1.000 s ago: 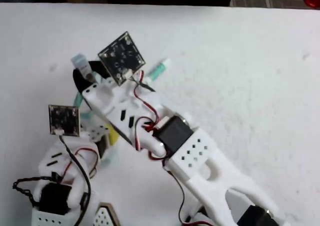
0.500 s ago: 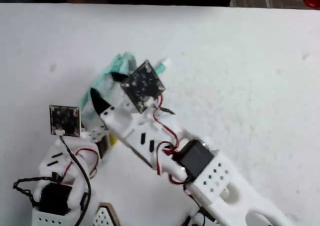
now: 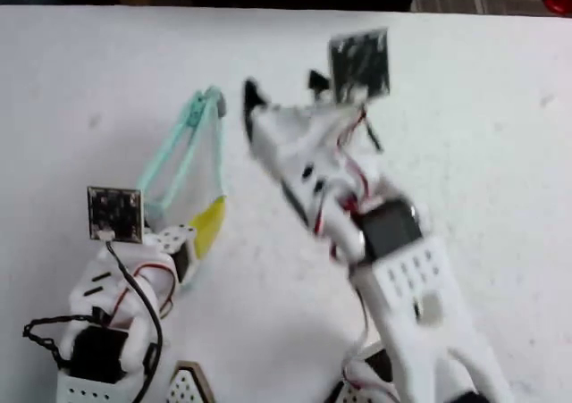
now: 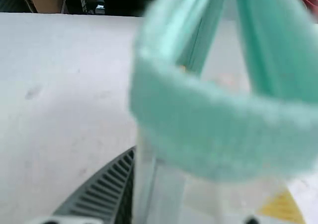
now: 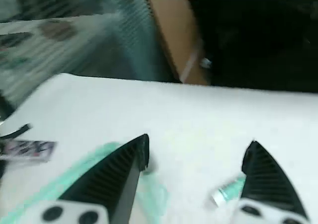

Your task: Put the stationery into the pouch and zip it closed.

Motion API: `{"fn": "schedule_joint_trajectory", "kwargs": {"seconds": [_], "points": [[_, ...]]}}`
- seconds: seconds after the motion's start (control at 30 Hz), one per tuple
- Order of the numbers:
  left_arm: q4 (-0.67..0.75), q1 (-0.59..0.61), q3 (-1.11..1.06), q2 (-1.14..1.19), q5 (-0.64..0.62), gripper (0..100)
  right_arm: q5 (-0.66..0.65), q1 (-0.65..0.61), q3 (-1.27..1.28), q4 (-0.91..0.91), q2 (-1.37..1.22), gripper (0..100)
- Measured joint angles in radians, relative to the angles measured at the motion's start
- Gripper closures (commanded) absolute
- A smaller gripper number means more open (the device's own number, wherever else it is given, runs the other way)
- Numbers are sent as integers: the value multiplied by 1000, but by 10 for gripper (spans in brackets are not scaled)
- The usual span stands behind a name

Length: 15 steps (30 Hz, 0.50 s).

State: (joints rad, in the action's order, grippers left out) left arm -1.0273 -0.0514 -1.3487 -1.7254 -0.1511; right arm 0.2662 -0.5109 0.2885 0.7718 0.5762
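A clear pouch [image 3: 188, 166] with teal edges lies on the white table, a yellow item [image 3: 208, 224] inside it. My left gripper [image 3: 183, 247] is shut on the pouch's near corner. In the left wrist view the teal pouch band [image 4: 218, 139] hangs close over one grey finger [image 4: 99, 199], and the yellow item [image 4: 283, 206] shows through the plastic. My right gripper [image 3: 284, 88] hovers open just right of the pouch's far end. In the right wrist view, a teal-and-white pen [image 5: 228, 190] lies on the table below the open right gripper [image 5: 198, 144], with the pouch edge [image 5: 64, 184] beside it.
The right half of the white table [image 3: 500, 153] is bare. The table's far edge [image 3: 268, 8] borders a dark area. A small flat printed object [image 5: 27, 148] lies at the side in the right wrist view.
My right arm has lifted off the pouch and swung toward the far right. The pouch, earlier covered by it, now lies stretched out in view. The left arm has kept still.
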Motion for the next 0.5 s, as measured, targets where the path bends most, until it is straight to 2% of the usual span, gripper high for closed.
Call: {"fn": "schedule_joint_trajectory", "kwargs": {"seconds": [0.27, 0.5], "points": [[0, 71, 0, 5, 0, 699, 164, 115, -279, 74, -514, 720], [0, 71, 0, 5, 0, 699, 187, 117, -802, 351, -1056, 720]]}}
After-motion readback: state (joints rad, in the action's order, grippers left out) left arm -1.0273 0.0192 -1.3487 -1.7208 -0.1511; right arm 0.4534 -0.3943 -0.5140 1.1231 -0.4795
